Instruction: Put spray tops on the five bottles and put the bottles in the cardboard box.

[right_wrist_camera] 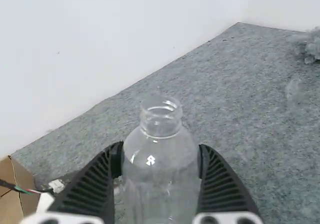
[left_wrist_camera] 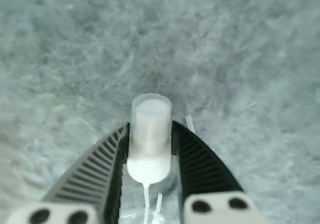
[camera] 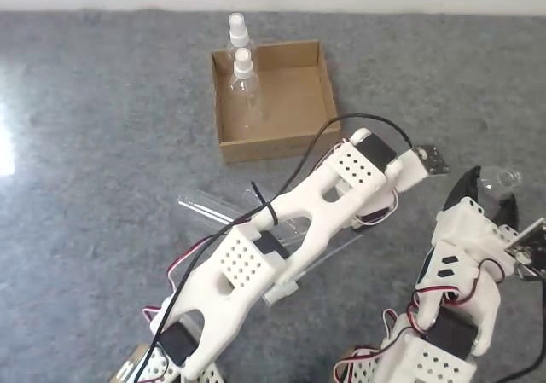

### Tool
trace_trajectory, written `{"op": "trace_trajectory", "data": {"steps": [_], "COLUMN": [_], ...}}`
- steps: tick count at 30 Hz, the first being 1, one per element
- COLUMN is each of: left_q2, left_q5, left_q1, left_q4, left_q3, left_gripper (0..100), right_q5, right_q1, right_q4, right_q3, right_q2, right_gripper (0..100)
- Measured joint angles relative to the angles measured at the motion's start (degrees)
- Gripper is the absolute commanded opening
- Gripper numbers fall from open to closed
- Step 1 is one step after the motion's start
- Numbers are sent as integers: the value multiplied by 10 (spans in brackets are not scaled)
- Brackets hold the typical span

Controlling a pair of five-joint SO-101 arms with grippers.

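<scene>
My left gripper [left_wrist_camera: 150, 129] is shut on a white spray top [left_wrist_camera: 150, 121] with its thin tube hanging, above the grey carpet. In the high view that gripper [camera: 431, 159] sits at the end of the long arm, just left of the right gripper [camera: 490, 187]. My right gripper [right_wrist_camera: 160, 156] is shut on a clear bottle [right_wrist_camera: 160, 139] held upright with its neck open; the bottle [camera: 499, 178] shows between the dark fingers. Two capped bottles [camera: 245, 80] stand at the left side of the cardboard box [camera: 307, 136].
Clear bottles lie on the carpet under the left arm, one end showing at the left [camera: 200, 202] and another near the arm's middle [camera: 333, 245]. A white wall [right_wrist_camera: 100, 44] runs along the carpet's far edge. Open carpet spreads left of the box.
</scene>
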State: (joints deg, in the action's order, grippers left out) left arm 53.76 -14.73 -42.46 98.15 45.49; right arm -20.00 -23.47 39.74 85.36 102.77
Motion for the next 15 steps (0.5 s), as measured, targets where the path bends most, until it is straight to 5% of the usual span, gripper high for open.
{"op": "trace_trajectory", "data": {"steps": [15], "left_q2": [-93], "left_q5": [33], "left_q1": [8], "left_q4": [2], "left_q3": [-70], "left_gripper": [13], "right_q5": [0], "right_q1": [0], "right_q4": [0], "right_q3": [0], "right_q2": [0], "right_gripper": [45]}}
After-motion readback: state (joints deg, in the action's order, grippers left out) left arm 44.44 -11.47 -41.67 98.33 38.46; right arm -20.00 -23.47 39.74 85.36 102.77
